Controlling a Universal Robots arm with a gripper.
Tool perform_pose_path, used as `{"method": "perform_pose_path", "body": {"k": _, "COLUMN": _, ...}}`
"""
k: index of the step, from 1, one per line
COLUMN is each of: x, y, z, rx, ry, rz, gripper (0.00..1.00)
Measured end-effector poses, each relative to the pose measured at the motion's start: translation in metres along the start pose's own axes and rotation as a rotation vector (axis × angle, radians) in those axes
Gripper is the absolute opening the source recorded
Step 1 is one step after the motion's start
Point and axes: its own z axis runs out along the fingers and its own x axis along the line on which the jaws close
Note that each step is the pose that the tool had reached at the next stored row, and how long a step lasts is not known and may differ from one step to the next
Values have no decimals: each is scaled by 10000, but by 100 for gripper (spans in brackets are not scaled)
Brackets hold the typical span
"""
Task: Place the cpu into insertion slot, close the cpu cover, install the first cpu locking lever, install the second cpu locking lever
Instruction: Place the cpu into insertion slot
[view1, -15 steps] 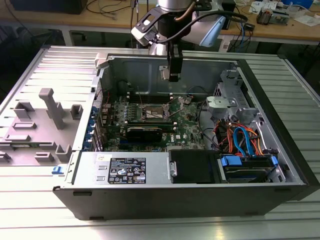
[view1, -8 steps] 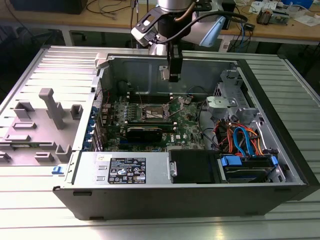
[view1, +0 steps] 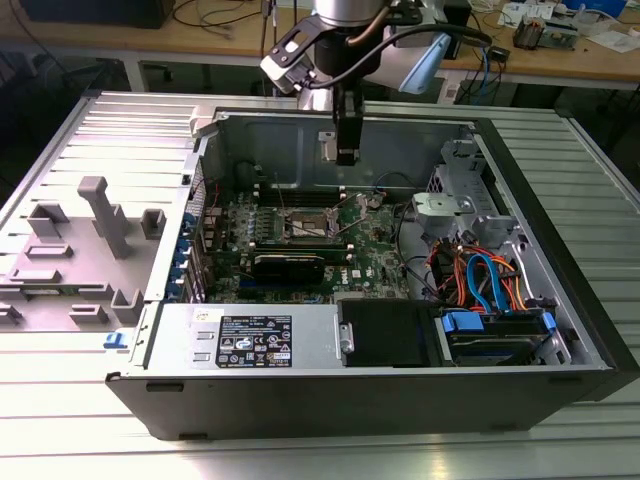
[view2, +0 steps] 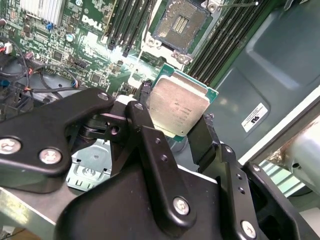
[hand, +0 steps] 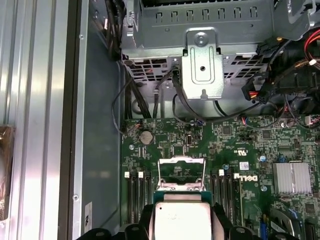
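The claw (view2: 176, 110) pinches the cpu (view2: 179, 102) by two opposite edges and holds it in the air above the motherboard (hand: 225, 145) — short of the insertion slot (view2: 180, 22), which lies bare and empty. No step looks finished: the cpu is unseated, the cpu cover (hand: 181, 165) stands raised, and all the latching is left. Room is tight — memory slots (view2: 130, 25) flank the insertion slot on two sides, and the case wall (view1: 400, 140) rises close behind the claw.
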Motion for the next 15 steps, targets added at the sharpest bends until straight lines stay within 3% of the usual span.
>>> {"method": "perform_pose_path", "body": {"k": 8, "x": -1, "y": -26, "z": 26, "rx": 15, "ry": 0, "rz": 0, "gripper": 54}}
{"method": "perform_pose_path", "body": {"k": 15, "x": -2, "y": -30, "z": 70, "rx": 122, "ry": -3, "rz": 3, "gripper": 54}}
